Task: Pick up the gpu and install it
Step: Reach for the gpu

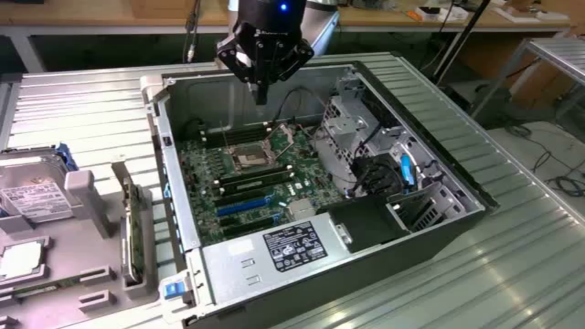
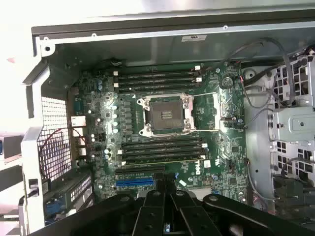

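One gpu [image 1: 133, 229], and we find it at the lower left of the exterior view, standing on edge in a grey holder [image 1: 87, 205], just outside the open case [image 1: 179, 205]. One gripper [image 1: 262, 96] hangs at the upper middle of that view, above the case's far end and well apart from the gpu. Its jaws are pressed together and hold nothing. In the wrist view we look past the fingers [image 2: 156, 199] onto one motherboard [image 2: 98, 147] with one bare socket [image 2: 166, 115] and one blue slot [image 2: 135, 182]. One drive [image 1: 32, 199] with a white label lies at the exterior view's left edge. One power supply [image 1: 292, 250] carries a black label. We can't read either label.
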